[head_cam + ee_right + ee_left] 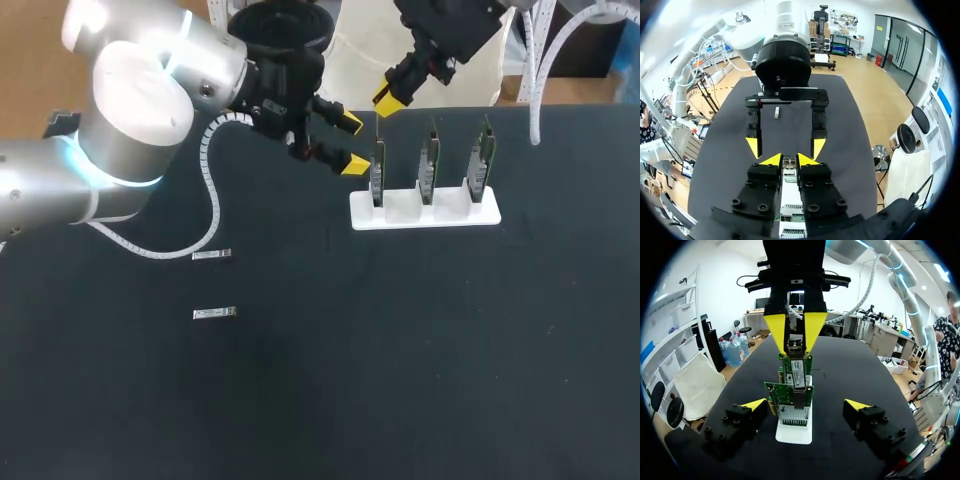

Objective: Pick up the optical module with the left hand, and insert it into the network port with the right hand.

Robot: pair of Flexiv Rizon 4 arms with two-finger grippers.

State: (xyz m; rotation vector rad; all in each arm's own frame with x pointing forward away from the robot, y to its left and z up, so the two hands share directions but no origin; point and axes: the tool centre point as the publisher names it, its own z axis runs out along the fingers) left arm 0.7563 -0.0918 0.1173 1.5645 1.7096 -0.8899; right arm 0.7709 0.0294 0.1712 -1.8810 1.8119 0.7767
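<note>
**Three modules, three cards, one module gripped**

Nearest on the counter [300, 400] lies one loose optical module [215, 314], flat. A second loose module [211, 255] lies just beyond it. Both are at the left, well apart from the cards. Farther back and to the right, the left gripper [353, 143] hangs released, its fingers spread, just left of the white holder [425, 215]. Three network cards stand upright in the holder: the left card [378, 170], middle card [429, 165] and right card [482, 160]. Over the left end of that row, the right gripper [789, 160] is clenched on a third module [795, 344].
</note>
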